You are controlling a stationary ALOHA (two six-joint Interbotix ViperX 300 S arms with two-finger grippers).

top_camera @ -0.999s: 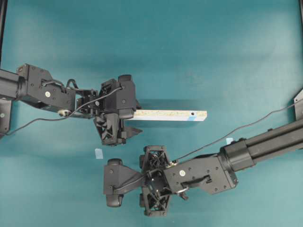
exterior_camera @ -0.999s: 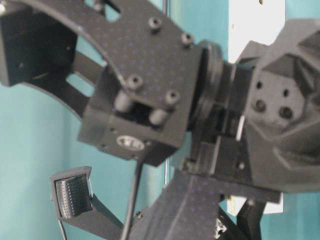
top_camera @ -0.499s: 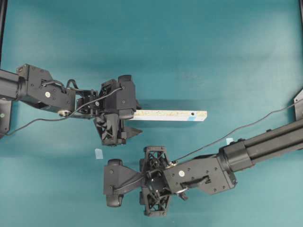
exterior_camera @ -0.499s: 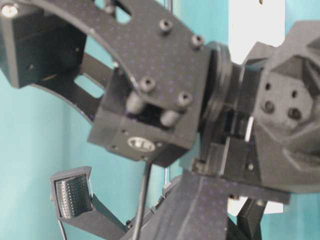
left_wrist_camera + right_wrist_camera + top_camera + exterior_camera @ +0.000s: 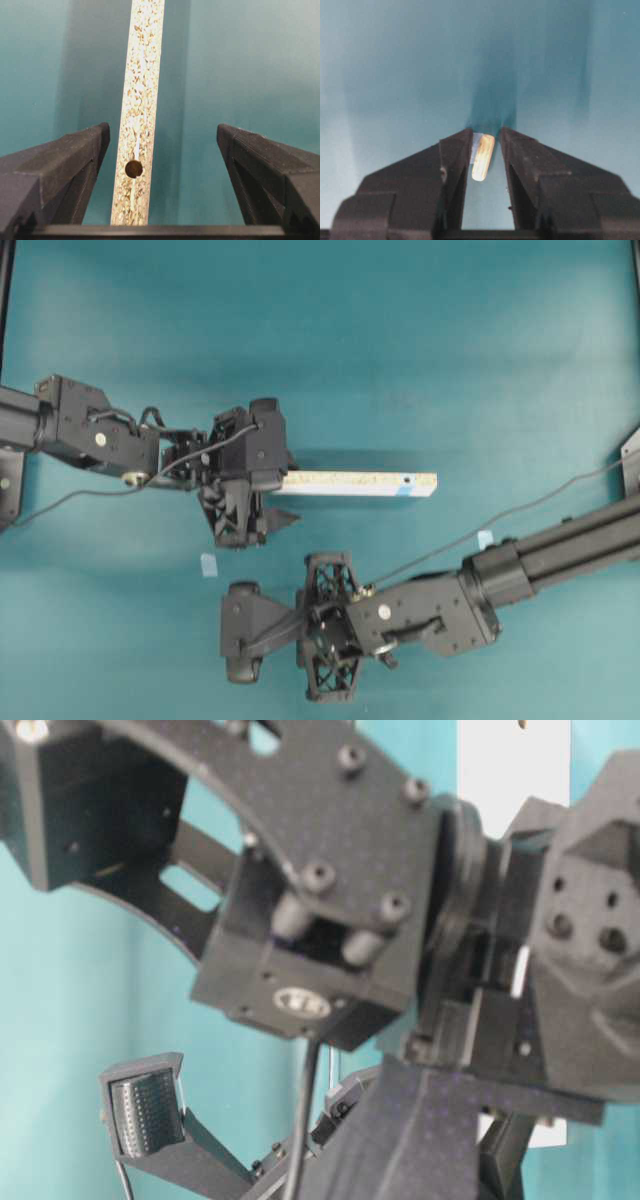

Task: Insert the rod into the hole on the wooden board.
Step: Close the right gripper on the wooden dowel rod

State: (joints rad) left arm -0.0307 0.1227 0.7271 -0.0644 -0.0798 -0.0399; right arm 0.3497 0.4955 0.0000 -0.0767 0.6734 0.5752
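The wooden board [image 5: 350, 483] stands on its long narrow edge, with the hole [image 5: 407, 480] near its blue-marked right end. My left gripper [image 5: 288, 488] is open and straddles the plain end. In the left wrist view [image 5: 162, 129] the board [image 5: 142, 90] runs between the wide fingers, nearer the left one, with the plain end's hole showing. The rod [image 5: 483, 156], a small cream peg, lies on the mat between the fingertips of my right gripper [image 5: 486, 132]. The jaws stand narrow around it, with a thin gap showing beside the right finger [image 5: 520, 155]. In the overhead view the right gripper [image 5: 238, 632] hides the rod.
Two pale-blue tape squares [image 5: 208, 564] [image 5: 485, 538] lie on the teal mat; a bit of tape [image 5: 476, 142] shows beside the rod. The right arm [image 5: 330, 920] fills the table-level view, with the board [image 5: 515, 760] behind it.
The right gripper's jaws have narrowed around the rod, and the right wrist has shifted slightly. The left arm and the board have not moved.
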